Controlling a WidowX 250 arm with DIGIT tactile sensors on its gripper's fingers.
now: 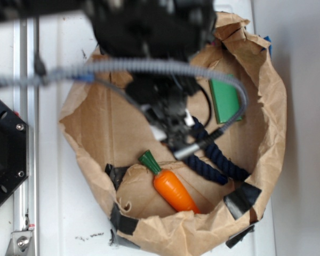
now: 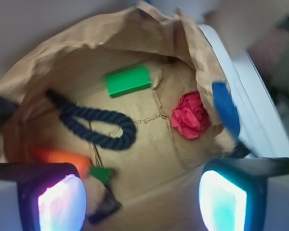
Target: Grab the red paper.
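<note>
The red paper [image 2: 190, 115], a crumpled rose-like wad, lies on the floor of the brown paper bag [image 2: 82, 53] near its right wall in the wrist view. In the exterior view the arm hides it. My gripper [image 2: 142, 202] hangs above the bag's inside, open, with nothing between its two glowing fingers [image 2: 62, 202]. The wad is ahead of the jaws and to the right, clearly apart from them. From outside, the gripper [image 1: 173, 128] sits over the middle of the bag.
Also in the bag: an orange toy carrot [image 1: 173, 191] with a green top, a dark blue rope [image 2: 94, 122] and a green block [image 2: 127, 81]. The bag's crumpled walls [image 1: 272, 106] rise around everything, held with black tape. A blue tab [image 2: 225, 108] sits on the rim by the wad.
</note>
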